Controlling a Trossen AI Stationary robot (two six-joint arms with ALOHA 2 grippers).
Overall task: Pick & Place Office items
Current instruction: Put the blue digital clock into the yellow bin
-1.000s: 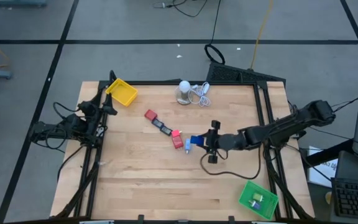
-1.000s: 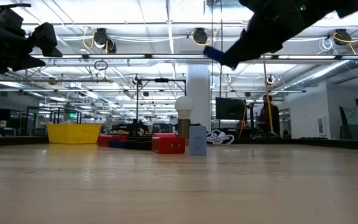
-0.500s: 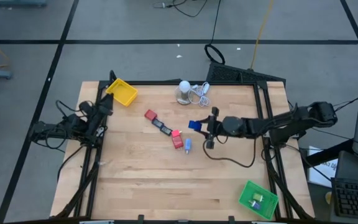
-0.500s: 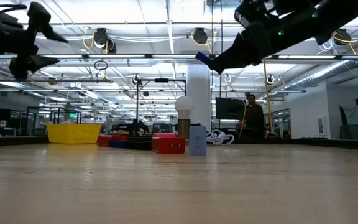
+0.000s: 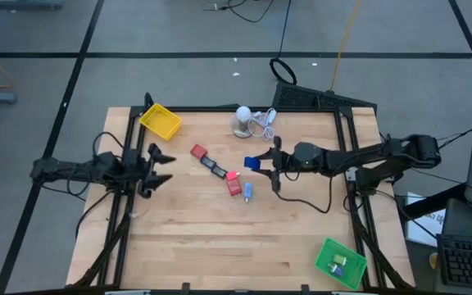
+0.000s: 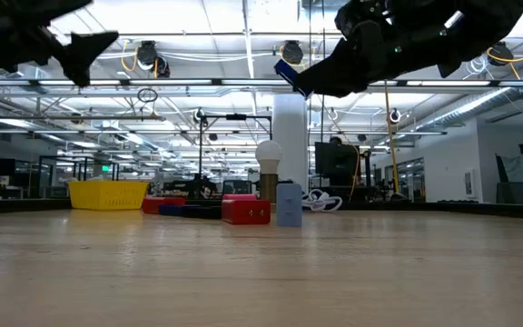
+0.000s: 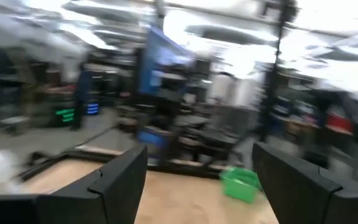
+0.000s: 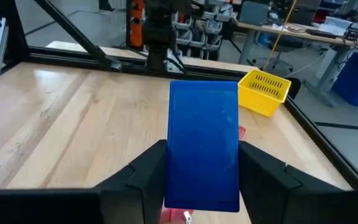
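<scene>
Here blue block [image 8: 204, 146] clamped between right gripper [image 8: 202, 171] jaws.

Dark blue block [image 5: 255, 163] held aloft, red blocks [image 5: 234, 188], pale blue block [image 5: 247, 192], perhaps upright, mid-table

The small office items [image 5: 224, 174] are clustered mid-table, a tray [image 5: 161, 121] is set at the far left corner, another tray [image 5: 340, 262] at the near right.

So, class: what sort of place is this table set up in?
Probably a large open lab or workshop: the wooden table stands on grey floor, with ceiling pipes and lamps and rows of desks and monitors behind.
</scene>
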